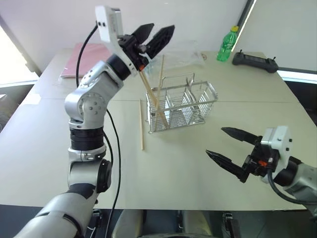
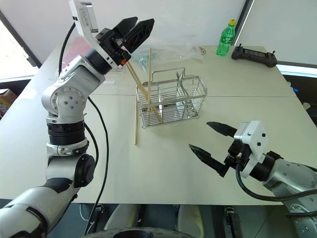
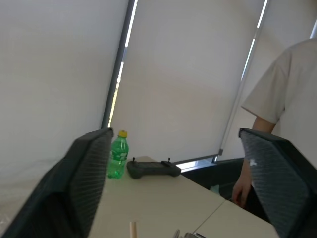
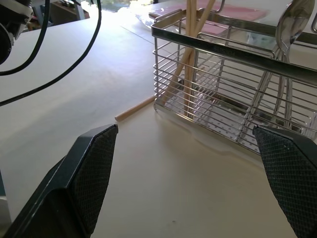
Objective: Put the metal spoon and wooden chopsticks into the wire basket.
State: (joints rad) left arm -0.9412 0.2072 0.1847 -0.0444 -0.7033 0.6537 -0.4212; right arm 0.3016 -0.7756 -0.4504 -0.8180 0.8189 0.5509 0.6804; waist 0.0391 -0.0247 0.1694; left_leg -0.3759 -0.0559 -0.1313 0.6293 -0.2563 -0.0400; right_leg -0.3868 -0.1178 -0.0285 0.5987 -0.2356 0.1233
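Wire basket (image 1: 182, 108) sits mid-table (image 1: 208, 173), used here as landmark. Left gripper (image 1: 154, 35) is raised above the basket's left end, fingers spread, nothing between them. Three wooden chopsticks (image 1: 152, 97) stand tilted in the basket's left-end compartment, tops just below that gripper and apart from its fingers. A fourth chopstick (image 1: 141, 124) lies flat on the table just left of the basket, near its left end wall. Metal spoon (image 4: 291, 29) stands bowl-up inside the basket, in a compartment away from the chopsticks. Right gripper (image 1: 229, 148) hangs low over the table on the near right of the basket, well apart from it, fingers wide, empty.
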